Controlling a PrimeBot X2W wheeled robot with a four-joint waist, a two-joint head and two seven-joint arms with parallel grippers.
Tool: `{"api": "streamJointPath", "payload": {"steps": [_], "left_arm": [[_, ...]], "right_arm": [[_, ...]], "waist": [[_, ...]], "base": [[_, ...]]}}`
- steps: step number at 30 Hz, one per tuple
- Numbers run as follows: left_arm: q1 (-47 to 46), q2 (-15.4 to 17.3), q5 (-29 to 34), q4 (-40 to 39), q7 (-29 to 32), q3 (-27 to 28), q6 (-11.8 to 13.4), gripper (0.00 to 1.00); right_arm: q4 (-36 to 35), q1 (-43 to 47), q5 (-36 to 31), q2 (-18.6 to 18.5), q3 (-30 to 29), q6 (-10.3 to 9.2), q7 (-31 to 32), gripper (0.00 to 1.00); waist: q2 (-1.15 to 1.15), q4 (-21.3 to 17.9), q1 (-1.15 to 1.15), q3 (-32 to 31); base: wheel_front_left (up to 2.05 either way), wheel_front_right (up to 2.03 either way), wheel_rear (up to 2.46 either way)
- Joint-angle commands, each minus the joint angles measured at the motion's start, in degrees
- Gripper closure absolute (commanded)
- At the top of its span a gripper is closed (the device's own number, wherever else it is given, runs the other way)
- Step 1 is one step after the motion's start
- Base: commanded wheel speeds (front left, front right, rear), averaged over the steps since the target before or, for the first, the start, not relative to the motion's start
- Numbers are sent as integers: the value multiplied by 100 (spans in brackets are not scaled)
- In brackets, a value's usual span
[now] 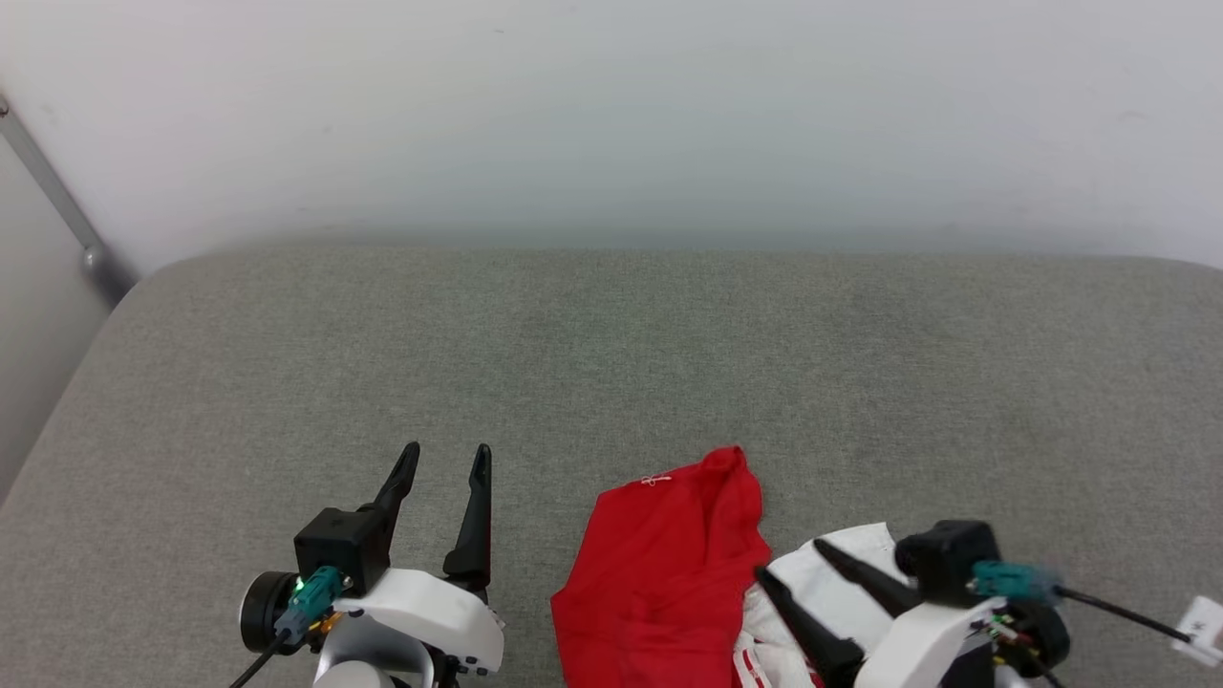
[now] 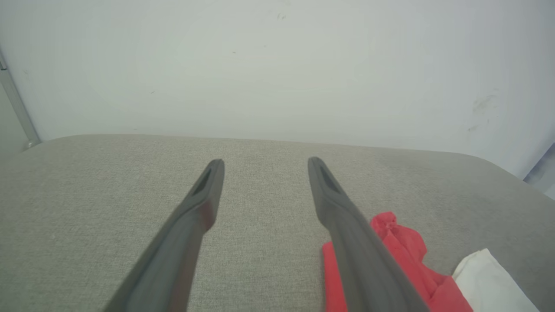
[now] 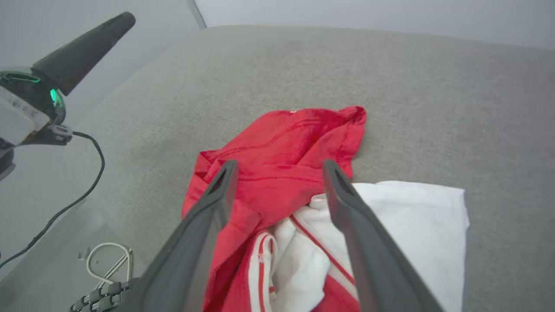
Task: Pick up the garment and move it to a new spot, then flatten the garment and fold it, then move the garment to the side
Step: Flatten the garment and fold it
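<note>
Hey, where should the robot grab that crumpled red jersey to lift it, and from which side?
Probably the bunched red ridge at the middle of the jersey, coming from above with the right gripper, which is open over the white part to the right. The fabric stands up there; the white sleeve lies flat, offering little to pinch.

Soft matt cloth garment, coarse grey woven surface, matt dark tool fingers
</note>
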Motion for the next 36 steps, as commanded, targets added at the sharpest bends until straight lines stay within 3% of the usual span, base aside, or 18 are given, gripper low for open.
{"api": "streamJointPath", "payload": {"steps": [1, 11, 16, 19, 27, 31, 36], "left_arm": [[36, 16, 4, -29, 0, -3, 27, 0], [113, 131, 56, -124, 28, -1, 146, 0], [44, 150, 90, -174, 41, -15, 185, 0], [6, 162, 98, -195, 38, -13, 195, 0], [-159, 126, 119, -241, 2, -77, 158, 0], [-296, 73, 133, -248, -40, -104, 128, 0], [-476, -8, 159, -157, -95, -168, 50, 0]], "right_arm": [[-79, 73, -106, 64, -234, -3, -113, 0], [-161, 85, -570, 443, -2212, -3, -648, 0], [-12, 107, -664, 460, -2761, -4, -455, 0], [256, 40, -536, 395, -2975, -4, -8, 0], [1124, -356, -324, -20, -2753, -3, 2075, 0], [1364, -679, -169, -119, -2378, -4, 2564, 0], [1805, -1118, 5, -269, -1902, -3, 2747, 0]], "waist": [[0, 7, 0, -23], [0, 58, 0, -43], [0, 79, 0, -1], [0, 92, 0, 29], [0, 243, 0, 252], [0, 350, 0, 477], [0, 470, 0, 663]], "base": [[0, 0, 0], [0, 0, 0], [0, 0, 0], [0, 0, 0], [0, 0, 0], [0, 0, 0], [0, 0, 0]]}}
